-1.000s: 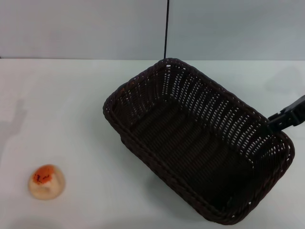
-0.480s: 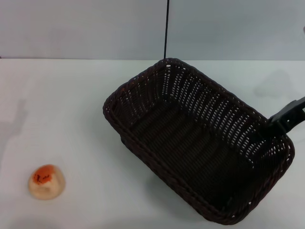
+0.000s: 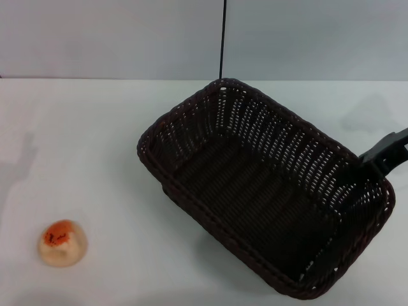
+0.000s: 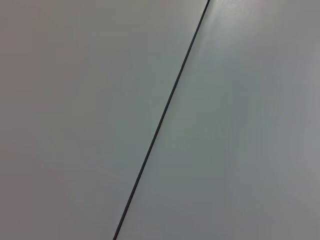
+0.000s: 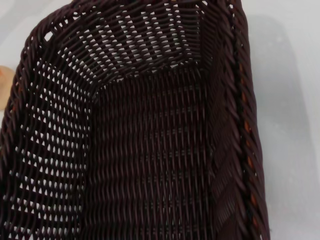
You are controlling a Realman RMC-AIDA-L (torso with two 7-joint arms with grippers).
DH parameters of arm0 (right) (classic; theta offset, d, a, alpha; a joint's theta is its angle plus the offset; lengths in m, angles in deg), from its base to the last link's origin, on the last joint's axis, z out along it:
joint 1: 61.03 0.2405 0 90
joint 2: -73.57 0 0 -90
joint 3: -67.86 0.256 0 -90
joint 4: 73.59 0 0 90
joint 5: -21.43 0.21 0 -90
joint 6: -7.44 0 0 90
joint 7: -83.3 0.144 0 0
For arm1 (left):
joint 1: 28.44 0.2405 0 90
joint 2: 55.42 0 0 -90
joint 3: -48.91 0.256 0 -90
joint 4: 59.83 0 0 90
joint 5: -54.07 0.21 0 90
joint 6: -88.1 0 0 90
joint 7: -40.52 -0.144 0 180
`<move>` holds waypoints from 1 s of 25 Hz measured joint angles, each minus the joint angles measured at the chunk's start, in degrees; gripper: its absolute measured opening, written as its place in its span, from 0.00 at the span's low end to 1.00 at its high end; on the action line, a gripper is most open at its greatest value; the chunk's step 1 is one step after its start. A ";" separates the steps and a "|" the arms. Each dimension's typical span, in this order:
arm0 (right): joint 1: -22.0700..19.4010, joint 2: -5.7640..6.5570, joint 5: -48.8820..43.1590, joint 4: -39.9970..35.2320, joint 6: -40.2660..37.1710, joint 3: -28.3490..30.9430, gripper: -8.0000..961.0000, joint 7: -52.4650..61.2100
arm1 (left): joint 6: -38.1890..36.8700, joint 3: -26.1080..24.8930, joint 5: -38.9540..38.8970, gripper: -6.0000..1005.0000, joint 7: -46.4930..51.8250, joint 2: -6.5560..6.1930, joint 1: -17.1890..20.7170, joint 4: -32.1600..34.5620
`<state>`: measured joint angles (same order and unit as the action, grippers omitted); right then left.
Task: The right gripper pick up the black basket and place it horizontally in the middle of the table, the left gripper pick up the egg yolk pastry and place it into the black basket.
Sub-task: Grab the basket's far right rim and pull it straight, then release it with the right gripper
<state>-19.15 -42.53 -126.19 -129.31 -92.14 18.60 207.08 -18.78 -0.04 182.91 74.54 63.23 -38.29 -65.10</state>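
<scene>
The black basket (image 3: 264,191) sits at an angle on the white table (image 3: 89,140), its long side running from back centre to front right. My right gripper (image 3: 373,162) reaches in from the right edge and grips the basket's right rim, one finger outside and one inside. The right wrist view looks down into the basket's woven inside (image 5: 145,150). The egg yolk pastry (image 3: 62,242) lies on the table at the front left, well apart from the basket. My left gripper is out of view; its wrist view shows only a grey wall.
A grey wall (image 3: 115,38) with a thin dark vertical seam (image 3: 222,38) stands behind the table. Bare white tabletop lies between the pastry and the basket.
The right gripper has dipped slightly at the basket's rim and the basket has shifted very little. The pastry has not moved.
</scene>
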 joint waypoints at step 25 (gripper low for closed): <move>-4.14 7.84 28.98 2.17 -7.82 6.44 0.19 -23.44 | 0.09 0.03 -0.15 0.84 0.61 -0.07 -0.35 -0.60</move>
<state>-23.29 -34.69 -97.21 -127.14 -99.97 25.04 183.63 -18.68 -0.01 182.75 75.15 63.16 -38.64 -65.70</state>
